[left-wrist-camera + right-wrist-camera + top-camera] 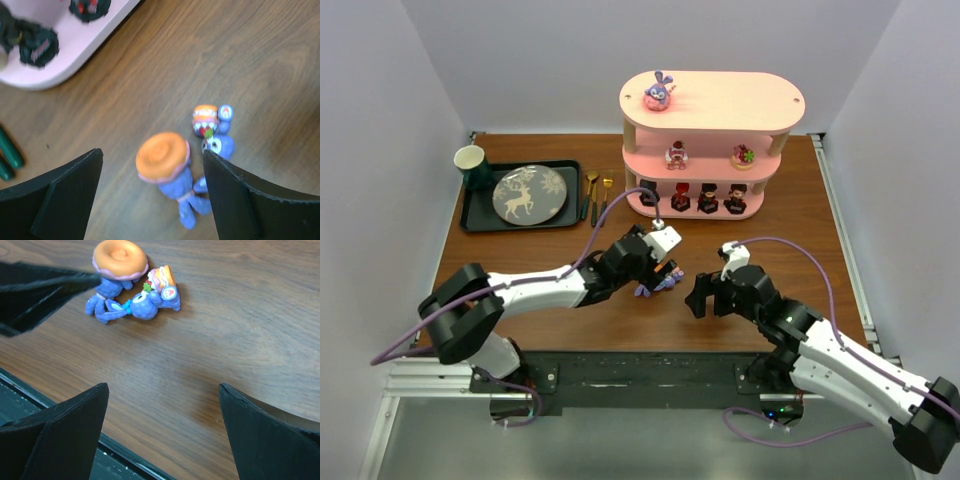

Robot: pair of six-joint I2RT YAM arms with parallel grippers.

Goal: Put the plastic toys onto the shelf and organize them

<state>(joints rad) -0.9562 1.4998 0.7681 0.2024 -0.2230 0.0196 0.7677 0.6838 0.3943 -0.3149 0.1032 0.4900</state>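
A brown table is carrying a pink three-tier shelf toward its far side. Left of the shelf, a black tray is holding a patterned plate and a green cup. Three pieces of gold cutlery are lying between the tray and the shelf.

In front of the shelf's left half, well apart from it, the left gripper is reaching over the wood with its jaws standing wide. In its wrist view, the two black fingers are flanking an orange-capped bunny, a purple-blue toy lying on its side. A gap is showing on each side of it, so nothing is being gripped. A second bunny is lying against the first, close by one fingertip.

On the shelf itself, a third bunny is sitting on the pale top near the left end. A red-and-white figure and a toy with a green and red top are standing on the middle tier, one toward each end. Four dark toys are standing in a row on the bottom tier.

In front of the shelf's middle, nearer the table's front edge, the right gripper is hovering with its jaws spread wide and empty. In its wrist view, the two floor bunnies are lying beyond its fingertips, untouched.
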